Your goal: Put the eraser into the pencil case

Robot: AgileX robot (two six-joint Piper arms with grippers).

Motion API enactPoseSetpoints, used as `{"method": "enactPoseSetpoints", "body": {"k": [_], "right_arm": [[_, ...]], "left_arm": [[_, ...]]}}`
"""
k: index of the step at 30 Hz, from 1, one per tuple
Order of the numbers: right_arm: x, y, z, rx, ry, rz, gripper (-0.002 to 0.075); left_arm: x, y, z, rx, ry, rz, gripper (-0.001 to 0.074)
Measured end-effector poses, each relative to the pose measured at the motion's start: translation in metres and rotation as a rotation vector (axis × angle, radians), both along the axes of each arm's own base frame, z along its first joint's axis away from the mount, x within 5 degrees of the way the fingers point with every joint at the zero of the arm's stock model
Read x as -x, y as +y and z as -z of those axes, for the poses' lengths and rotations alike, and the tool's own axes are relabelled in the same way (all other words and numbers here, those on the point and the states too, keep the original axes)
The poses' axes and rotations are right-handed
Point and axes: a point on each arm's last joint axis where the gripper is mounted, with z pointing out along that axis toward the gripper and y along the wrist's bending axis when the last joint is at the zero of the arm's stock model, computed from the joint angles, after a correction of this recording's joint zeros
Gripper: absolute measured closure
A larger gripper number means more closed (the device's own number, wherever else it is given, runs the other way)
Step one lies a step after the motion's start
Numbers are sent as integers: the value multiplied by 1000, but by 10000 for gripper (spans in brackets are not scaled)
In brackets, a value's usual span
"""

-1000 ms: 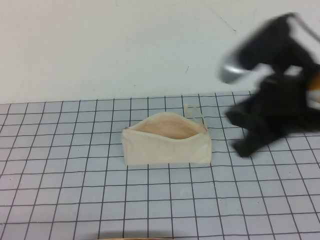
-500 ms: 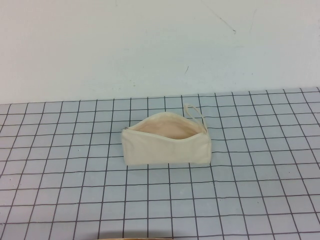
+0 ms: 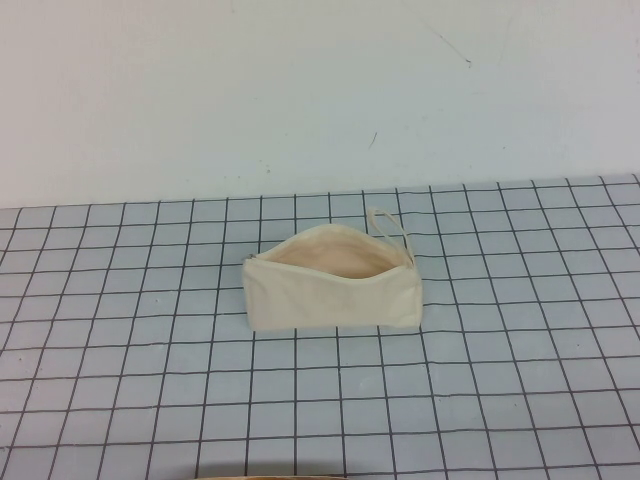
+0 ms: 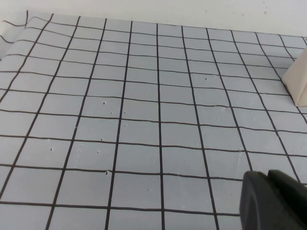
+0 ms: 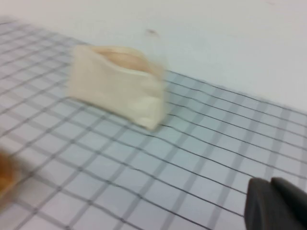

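The pencil case (image 3: 333, 288) is a cream fabric pouch standing mid-mat, its mouth open upward and showing the peach lining, with a small pull loop at its far right end. The eraser shows in no view. Neither arm shows in the high view. In the left wrist view my left gripper (image 4: 274, 201) hangs low over bare mat, fingers together and empty, with a corner of the pencil case (image 4: 297, 85) far off. In the right wrist view my right gripper (image 5: 277, 203) has its fingers together and empty, well back from the pencil case (image 5: 115, 82).
The grey grid mat (image 3: 120, 400) covers the table up to a plain white wall (image 3: 300, 90). A thin tan sliver (image 3: 270, 478) shows at the front edge of the high view. A blurred orange-brown patch (image 5: 5, 175) sits at the edge of the right wrist view.
One second ago my right arm was over the mat to the right of the pencil case. It has since pulled back out of the high view. The pencil case has not moved.
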Motion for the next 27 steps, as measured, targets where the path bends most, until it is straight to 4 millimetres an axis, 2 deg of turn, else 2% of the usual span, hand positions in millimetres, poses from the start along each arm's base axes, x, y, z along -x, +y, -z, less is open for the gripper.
{"method": "enactPoseSetpoints", "body": {"k": [5, 7, 11, 15, 27], "right_arm": [[-2, -12, 21, -71, 40, 287, 727], [-4, -19, 33, -100, 73, 456, 727], [-6, -27, 43, -115, 72, 610, 727], [-7, -28, 55, -119, 93, 629, 727], [-6, -19, 61, -123, 166, 473, 727]], "left_arm": [[0, 0, 0, 0, 0, 0, 736], [0, 0, 0, 0, 0, 0, 736], [0, 0, 0, 0, 0, 0, 736], [0, 0, 0, 0, 0, 0, 736], [0, 0, 0, 0, 0, 0, 736]]}}
